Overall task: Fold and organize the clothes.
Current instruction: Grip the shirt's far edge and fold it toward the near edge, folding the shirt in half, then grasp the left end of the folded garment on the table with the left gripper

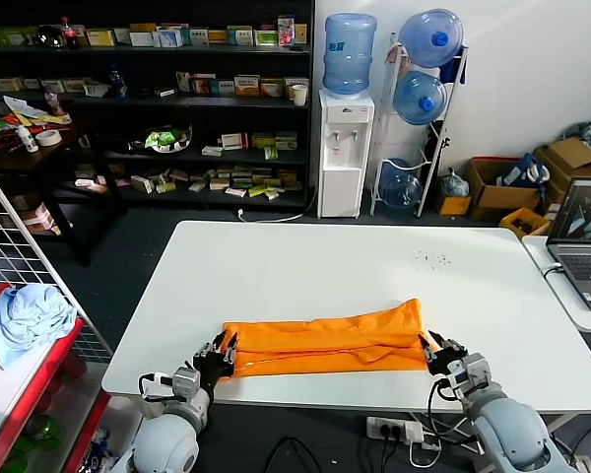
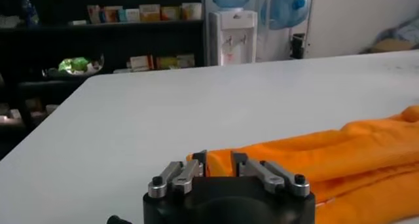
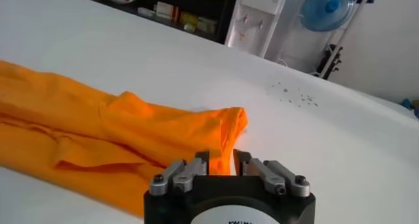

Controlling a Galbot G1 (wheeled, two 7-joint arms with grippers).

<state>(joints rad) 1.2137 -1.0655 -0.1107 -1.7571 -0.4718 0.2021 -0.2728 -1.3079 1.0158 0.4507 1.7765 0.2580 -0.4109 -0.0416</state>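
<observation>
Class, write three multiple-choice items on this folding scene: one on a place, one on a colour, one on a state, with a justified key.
1. Where does the T-shirt lie?
A. near edge of the white table
B. on the shelves
C. on the laptop

2. What colour is it?
A. blue
B. orange
C. green

3. How is it lying?
A. hanging up
B. spread fully flat
C. folded into a long band

Key: 1 A, it stretches between the left claw and right claw; 2 B, plain orange throughout; 3 C, layered lengthwise folds show.

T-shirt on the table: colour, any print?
Plain bright orange T-shirt, no print; head view shows it best.
</observation>
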